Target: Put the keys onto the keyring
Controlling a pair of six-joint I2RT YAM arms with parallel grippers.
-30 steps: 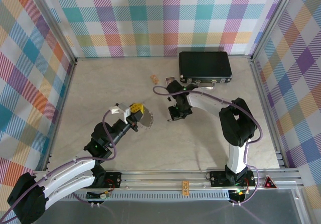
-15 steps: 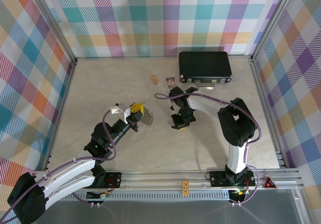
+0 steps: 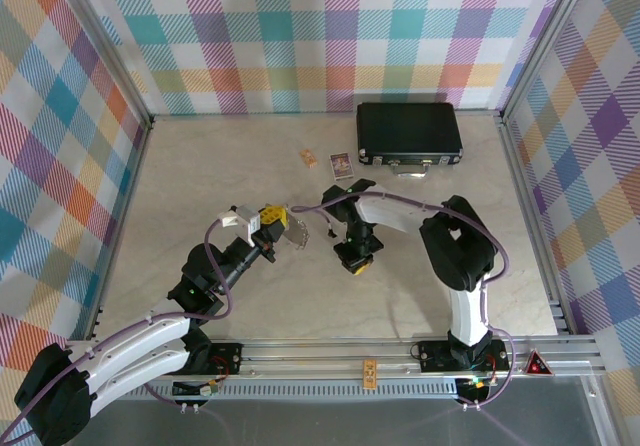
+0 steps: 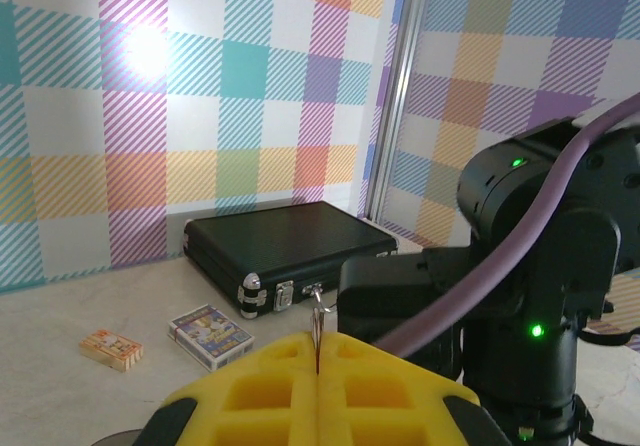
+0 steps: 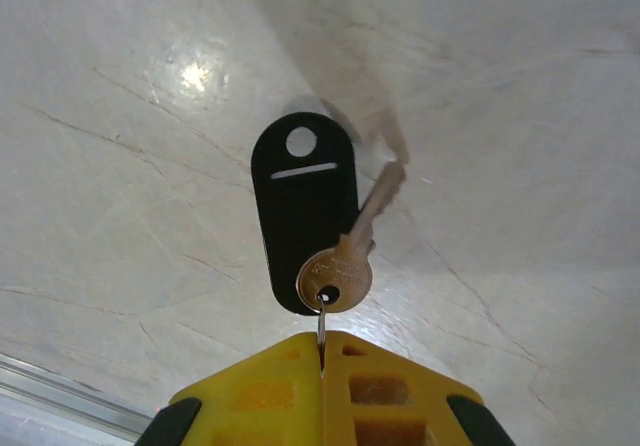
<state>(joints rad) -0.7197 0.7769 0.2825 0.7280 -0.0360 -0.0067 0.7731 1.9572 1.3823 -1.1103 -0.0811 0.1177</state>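
Beige marble tabletop [image 5: 120,216] below us: our right gripper [image 5: 322,354] clamps a thin wire ring [image 5: 322,320] bearing a brass key [image 5: 338,276] and black oval tag [image 5: 300,201]; our left gripper [image 4: 318,354] pinches a thin metal loop [image 4: 318,318].

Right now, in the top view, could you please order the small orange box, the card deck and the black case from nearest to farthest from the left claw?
From the left claw:
1. Small orange box, just beyond it.
2. Card deck, right of the box.
3. Black case, back right.

Right gripper [image 3: 356,260] now sits nearer the arm bases, slightly farther from left gripper [image 3: 273,216]; card deck [image 3: 342,164] is now uncovered.
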